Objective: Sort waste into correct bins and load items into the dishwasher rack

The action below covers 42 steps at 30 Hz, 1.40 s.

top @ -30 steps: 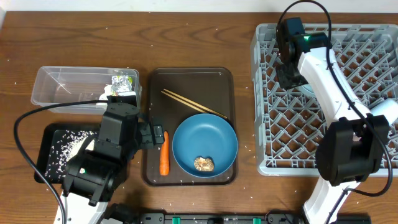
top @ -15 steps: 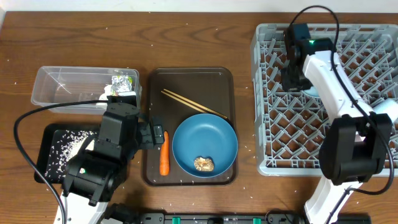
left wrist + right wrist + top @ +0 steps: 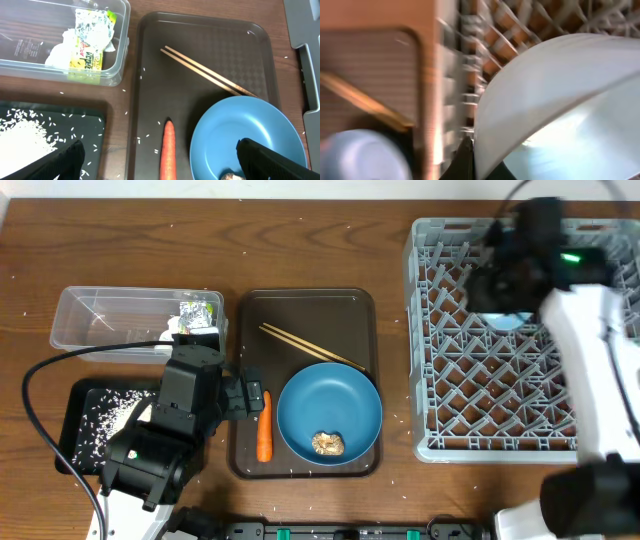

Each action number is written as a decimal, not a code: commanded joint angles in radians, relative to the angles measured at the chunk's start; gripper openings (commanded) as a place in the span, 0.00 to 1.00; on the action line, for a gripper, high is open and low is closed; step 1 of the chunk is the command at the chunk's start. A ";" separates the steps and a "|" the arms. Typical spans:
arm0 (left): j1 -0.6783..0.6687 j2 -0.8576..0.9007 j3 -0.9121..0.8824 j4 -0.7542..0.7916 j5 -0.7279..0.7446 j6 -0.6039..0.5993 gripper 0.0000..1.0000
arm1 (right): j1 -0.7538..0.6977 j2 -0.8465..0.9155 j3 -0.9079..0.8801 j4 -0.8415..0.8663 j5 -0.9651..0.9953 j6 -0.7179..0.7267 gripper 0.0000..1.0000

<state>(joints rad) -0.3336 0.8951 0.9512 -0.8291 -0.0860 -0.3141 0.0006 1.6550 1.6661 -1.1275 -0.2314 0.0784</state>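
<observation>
Your left tool (image 3: 252, 397) gapes wide and empty above the small orange carrot (image 3: 168, 150) on the dark brown rectangular serving tray (image 3: 210, 55). Your right tool (image 3: 500, 298) is fully closed beside the round white bowl (image 3: 555, 85) over the large light-grey plastic lattice rack (image 3: 480, 410); the blur hides any hold.

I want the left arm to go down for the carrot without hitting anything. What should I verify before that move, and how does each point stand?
1. Left tool open: ok.
2. Carrot lies between its fingers: ok.
3. Chopsticks apart from the carrot: ok.
4. Fingers clear of the blue plate: not ok, one finger hangs over it.
5. Black tray has room: ok.
6. Right tool far off, over the rack: ok.
</observation>
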 commanded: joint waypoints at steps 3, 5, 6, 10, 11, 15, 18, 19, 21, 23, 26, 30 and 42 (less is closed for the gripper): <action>0.005 0.000 0.008 0.000 -0.012 0.005 0.98 | -0.146 0.006 0.007 -0.005 -0.528 -0.129 0.01; 0.005 0.000 0.008 0.000 -0.012 0.005 0.98 | -0.195 0.020 0.007 -0.031 -0.618 -0.204 0.01; 0.005 0.000 0.008 0.000 -0.012 0.005 0.98 | -0.214 0.029 0.007 -0.052 -0.665 -0.251 0.01; 0.005 0.000 0.008 0.000 -0.012 0.005 0.98 | -0.262 0.076 0.006 -0.142 -0.832 -0.407 0.01; 0.005 0.000 0.008 0.000 -0.012 0.005 0.98 | -0.269 0.093 0.006 -0.159 -0.846 -0.429 0.01; 0.005 0.000 0.008 0.000 -0.012 0.005 0.98 | -0.275 0.175 0.001 -0.194 -0.900 -0.494 0.01; 0.005 0.000 0.008 0.000 -0.012 0.005 0.98 | -0.275 0.248 -0.006 -0.197 -0.990 -0.553 0.01; 0.005 0.000 0.008 0.000 -0.012 0.005 0.98 | -0.276 0.269 -0.007 -0.197 -1.016 -0.562 0.01; 0.005 0.000 0.008 0.000 -0.012 0.005 0.98 | -0.277 0.321 -0.007 -0.196 -1.070 -0.583 0.01; 0.005 0.000 0.008 0.000 -0.012 0.005 0.98 | -0.281 0.366 -0.007 -0.196 -1.106 -0.596 0.01; 0.005 0.000 0.008 0.000 -0.012 0.005 0.98 | -0.290 0.414 -0.007 -0.197 -1.113 -0.613 0.01; 0.005 0.000 0.008 0.000 -0.012 0.005 0.98 | -0.322 0.435 -0.010 -0.198 -1.115 -0.620 0.01; 0.005 0.000 0.008 0.000 -0.012 0.005 0.98 | -0.450 0.435 -0.010 -0.223 -1.081 -0.619 0.46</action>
<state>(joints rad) -0.3336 0.8951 0.9512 -0.8295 -0.0860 -0.3141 -0.4179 2.0720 1.6585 -1.3460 -1.3125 -0.5274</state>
